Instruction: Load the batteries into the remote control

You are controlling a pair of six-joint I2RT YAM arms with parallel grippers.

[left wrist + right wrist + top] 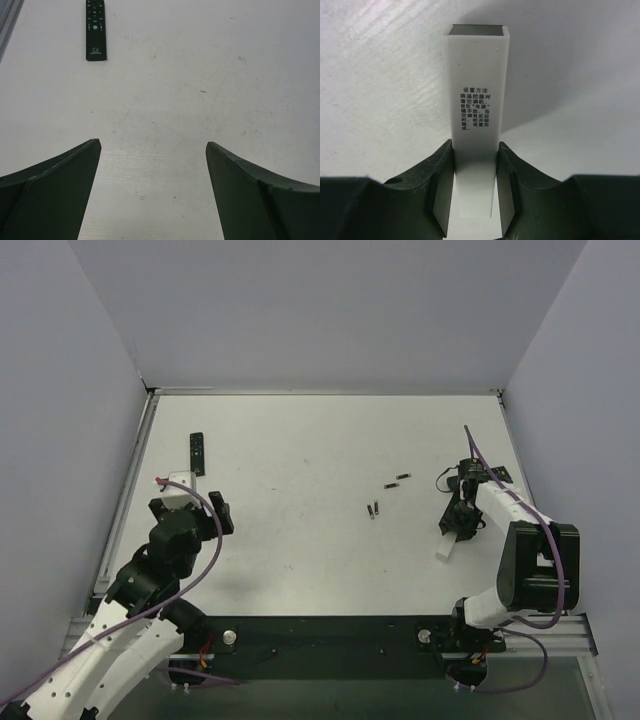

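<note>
My right end effector [475,150] squeezes a white remote [477,75] by its sides. My left end effector [152,144] is wide open above the tabletop [225,75], with a black remote [95,30] ahead of it.

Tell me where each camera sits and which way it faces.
Top: above and behind the robot, looking down on the table; left arm and right arm show.
Left wrist: on the left hand, looking forward over the tabletop toward the black remote; both open fingers show.
Right wrist: on the right hand, looking along the white remote gripped between its fingers.
Shared: the top view also shows both remotes.
</note>
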